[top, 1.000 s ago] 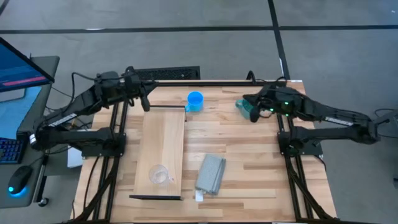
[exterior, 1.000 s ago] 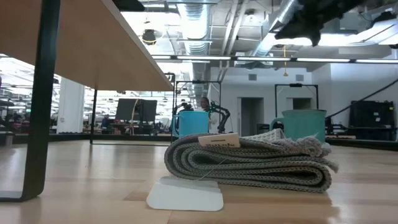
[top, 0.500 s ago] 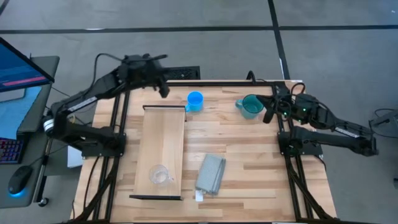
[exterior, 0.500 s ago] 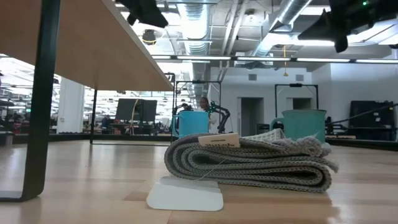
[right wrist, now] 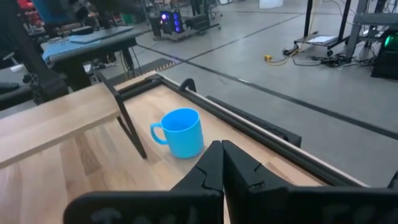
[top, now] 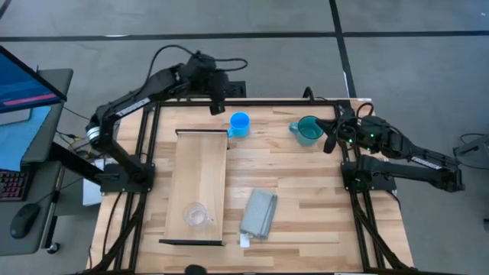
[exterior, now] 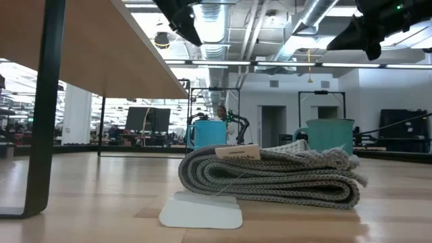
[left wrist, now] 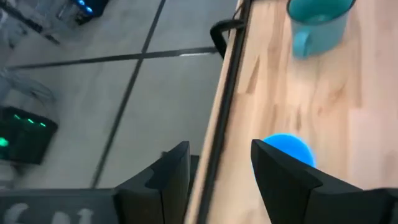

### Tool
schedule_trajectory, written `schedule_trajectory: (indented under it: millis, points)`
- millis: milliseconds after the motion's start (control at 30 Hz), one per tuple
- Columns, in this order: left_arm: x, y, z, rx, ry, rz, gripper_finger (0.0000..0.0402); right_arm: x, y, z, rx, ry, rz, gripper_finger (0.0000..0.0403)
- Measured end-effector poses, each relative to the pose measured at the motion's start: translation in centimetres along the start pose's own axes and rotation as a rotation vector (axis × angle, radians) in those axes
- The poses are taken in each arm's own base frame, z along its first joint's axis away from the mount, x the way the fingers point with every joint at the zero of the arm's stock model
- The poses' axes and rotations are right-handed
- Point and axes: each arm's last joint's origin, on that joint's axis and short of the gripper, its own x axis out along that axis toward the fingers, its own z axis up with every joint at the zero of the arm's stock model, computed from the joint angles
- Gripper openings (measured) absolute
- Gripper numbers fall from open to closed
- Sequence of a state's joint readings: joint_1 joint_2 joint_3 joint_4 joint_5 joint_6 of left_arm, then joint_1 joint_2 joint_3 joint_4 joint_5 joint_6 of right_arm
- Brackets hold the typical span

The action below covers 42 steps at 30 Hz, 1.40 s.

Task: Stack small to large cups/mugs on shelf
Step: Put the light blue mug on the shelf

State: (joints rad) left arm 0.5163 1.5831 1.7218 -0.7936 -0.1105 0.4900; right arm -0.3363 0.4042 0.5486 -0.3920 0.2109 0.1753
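Blue mug (top: 240, 122) stands upper centre of high view, just right of shelf (top: 200, 164) top end; teal mug (top: 308, 131) further right; clear cup (top: 195, 215) on shelf lower end. Left gripper (top: 217, 103) above table's back edge, fingers spread, empty. Right gripper (top: 331, 142) beside teal mug, pinched shut, empty. Risk: left fingers clip mug rim or handle descending, tipping it against shelf leg. Grey cloth (exterior: 270, 177) tag: writing unreadable.
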Motion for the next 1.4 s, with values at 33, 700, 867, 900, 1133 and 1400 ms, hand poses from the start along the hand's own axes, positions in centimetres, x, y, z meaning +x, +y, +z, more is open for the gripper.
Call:
schedule_trajectory:
  millis: [33, 700, 867, 900, 1133, 1400]
  points:
    - [0.3, 0.1, 0.3, 0.033, 0.005, -0.001, 0.0161, 0.0, 0.0, 0.0, -0.001, 0.004, -0.001, 0.0019]
    - [9.0, -0.8, 0.6, 0.238, 0.241, -0.098, 0.0071, 0.0, -0.1, -0.5, -0.002, 0.055, -0.008, 0.0018]
    - [10.2, -1.8, 0.4, 0.225, 0.251, -0.140, 0.0050, 0.0, -0.1, -0.8, 0.016, 0.079, -0.011, 0.0019]
    - [10.3, -2.1, 0.6, 0.218, 0.236, -0.156, 0.0046, 0.0, -0.1, -0.8, 0.016, 0.085, -0.012, 0.0019]
    - [10.2, -3.4, 1.6, 0.141, 0.184, -0.175, 0.0020, -0.1, -0.2, -1.0, 0.013, 0.100, -0.015, 0.0018]
    - [10.1, -3.6, 1.6, 0.186, 0.184, -0.195, 0.0007, -0.1, -0.2, -1.0, 0.013, 0.100, -0.015, 0.0018]
